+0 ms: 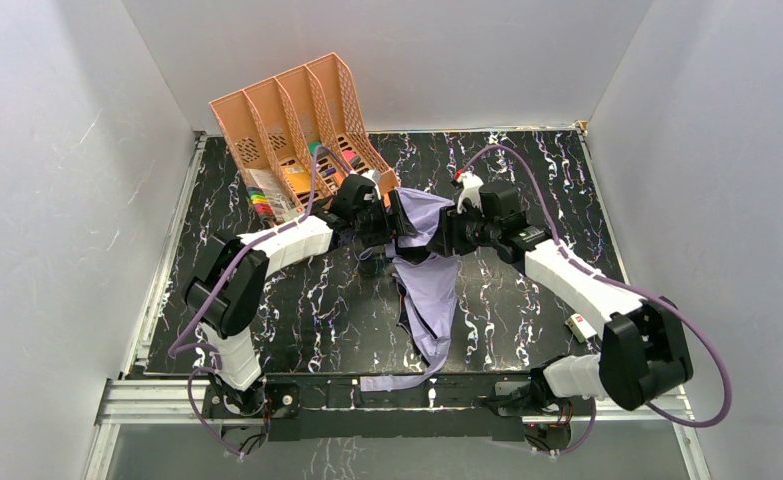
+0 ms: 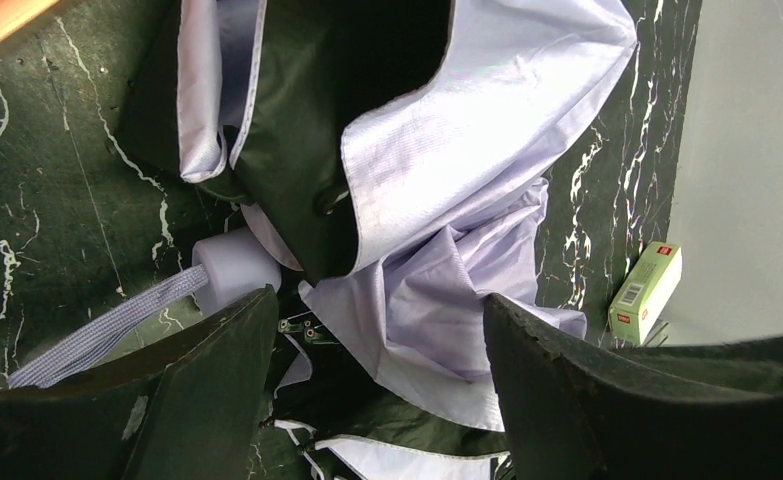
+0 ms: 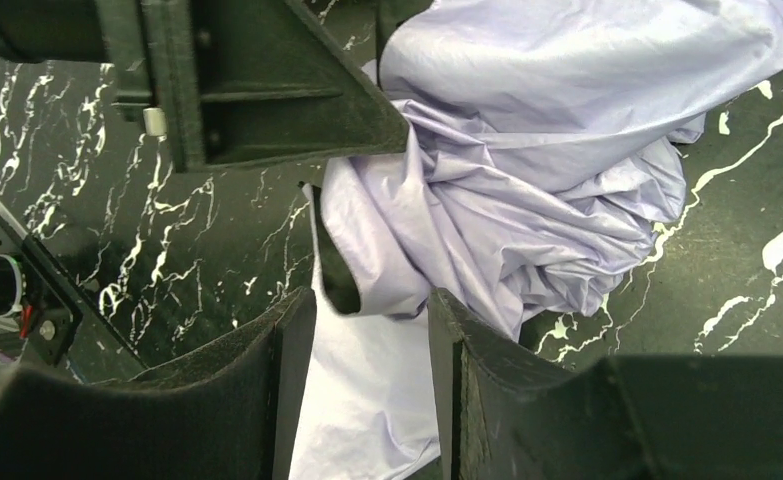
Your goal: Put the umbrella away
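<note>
The umbrella (image 1: 429, 285) is a crumpled heap of pale lavender fabric in the middle of the black marble table, trailing toward the near edge. Both grippers meet at its far end. My left gripper (image 1: 392, 225) stands open and wide over the fabric (image 2: 467, 150). The small handle (image 2: 229, 265) and woven strap (image 2: 97, 335) lie by its left finger. My right gripper (image 3: 372, 300) has its jaws apart with a flat fold of fabric (image 3: 527, 170) lying between them, and the pads do not visibly pinch it. The shaft is hidden.
A peach file organiser (image 1: 287, 130) holding coloured pens stands at the back left, just behind the left gripper. A small green-and-white box (image 2: 647, 290) lies near the right arm (image 1: 579, 326). White walls close in three sides.
</note>
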Motion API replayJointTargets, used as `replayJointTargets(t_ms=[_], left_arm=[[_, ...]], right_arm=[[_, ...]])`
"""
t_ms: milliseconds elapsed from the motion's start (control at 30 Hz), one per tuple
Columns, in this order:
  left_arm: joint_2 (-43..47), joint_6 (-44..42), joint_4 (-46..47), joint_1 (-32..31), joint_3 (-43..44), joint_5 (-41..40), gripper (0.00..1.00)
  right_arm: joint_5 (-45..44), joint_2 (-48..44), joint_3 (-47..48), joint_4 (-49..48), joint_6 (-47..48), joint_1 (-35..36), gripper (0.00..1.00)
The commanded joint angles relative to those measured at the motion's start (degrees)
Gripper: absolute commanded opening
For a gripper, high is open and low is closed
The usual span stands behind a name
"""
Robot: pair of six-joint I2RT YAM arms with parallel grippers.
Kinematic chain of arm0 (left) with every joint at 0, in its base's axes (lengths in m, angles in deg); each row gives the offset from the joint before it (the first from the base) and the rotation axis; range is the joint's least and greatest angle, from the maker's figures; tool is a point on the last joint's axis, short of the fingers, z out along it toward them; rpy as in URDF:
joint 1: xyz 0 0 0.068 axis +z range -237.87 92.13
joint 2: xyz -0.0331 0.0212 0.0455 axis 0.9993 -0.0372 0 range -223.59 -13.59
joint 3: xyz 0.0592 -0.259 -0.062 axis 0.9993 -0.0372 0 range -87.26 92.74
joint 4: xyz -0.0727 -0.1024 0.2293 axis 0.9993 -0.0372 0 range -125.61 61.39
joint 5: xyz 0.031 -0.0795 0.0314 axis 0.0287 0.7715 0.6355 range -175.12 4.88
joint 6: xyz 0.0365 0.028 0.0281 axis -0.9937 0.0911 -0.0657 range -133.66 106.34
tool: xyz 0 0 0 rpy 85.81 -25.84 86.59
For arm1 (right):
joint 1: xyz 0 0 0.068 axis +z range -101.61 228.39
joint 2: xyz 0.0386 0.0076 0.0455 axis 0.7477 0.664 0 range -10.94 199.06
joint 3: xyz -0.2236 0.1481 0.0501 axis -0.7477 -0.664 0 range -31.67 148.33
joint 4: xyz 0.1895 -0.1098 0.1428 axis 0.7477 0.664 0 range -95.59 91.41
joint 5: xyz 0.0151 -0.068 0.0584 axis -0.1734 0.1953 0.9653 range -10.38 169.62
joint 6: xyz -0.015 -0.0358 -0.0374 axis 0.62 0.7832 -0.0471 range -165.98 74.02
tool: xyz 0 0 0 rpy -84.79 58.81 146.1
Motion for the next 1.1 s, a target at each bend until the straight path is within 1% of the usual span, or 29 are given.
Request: replayJointTargets(t_ms=[0, 133, 167, 233, 367, 400, 533, 600, 700, 867, 1000, 1033, 1067], left_arm=[[-0.01, -0.55, -0.05, 0.26, 2.42, 1.4, 0.73], [-0.73, -0.18, 0.28, 0.38, 2.95, 1.46, 0.73], [-1.06, -0.04, 0.44, 0.43, 3.3, 1.6, 0.71], [-1.95, 0.08, 0.76, 0.49, 3.94, 2.26, 0.65], [-3.12, 0.7, 2.06, 0.45, 4.63, 4.26, 0.43], [-3.12, 0.91, 2.48, 0.43, 4.63, 4.63, 0.39], [-2.23, 1.13, 3.01, 0.49, 4.23, 5.1, 0.19], [-1.47, 1.05, 2.74, 0.48, 4.4, 4.93, 0.13], [-0.27, 0.91, 1.73, 0.51, 5.42, 4.82, 0.08], [1.58, -0.26, -1.83, 0.59, 9.69, 4.74, 0.0], [2.02, -1.75, -6.55, 0.67, 14.5, 5.5, 0.0], [2.14, -2.09, -7.2, 0.73, 15.54, 5.8, 0.01], [2.21, -2.49, -7.98, 0.81, 16.69, 5.99, 0.04]], right_arm=[[0.74, 3.37, 0.17, -5.3, 0.36, -0.37, 0.53], [1.11, 5.68, -1.37, -7.17, 0.13, -0.34, 0.5], [1.25, 5.96, -1.93, -7.92, -0.11, -0.34, 0.5], [1.73, 6.57, -3.06, -8.76, -0.46, -0.4, 0.49], [2.98, 7.08, -4.89, -9.19, -1.32, -0.37, 0.49], [3.15, 7.1, -5.23, -10.64, -1.41, -0.33, 0.49], [3.43, 6.97, -6.27, -11.49, -1.76, -0.33, 0.49], [4.0, 6.93, -6.42, -11.79, -1.85, -0.33, 0.49], [4.65, 6.81, -6.55, -11.83, -1.82, -0.36, 0.5], [3.9, 6.21, -6.77, -11.74, -1.8, -0.37, 0.56], [3.51, 5.88, -6.91, -11.89, -1.82, -0.37, 0.56], [3.52, 5.81, -6.94, -11.91, -1.82, -0.36, 0.56], [3.53, 5.79, -6.95, -12.03, -1.89, -0.38, 0.56]])
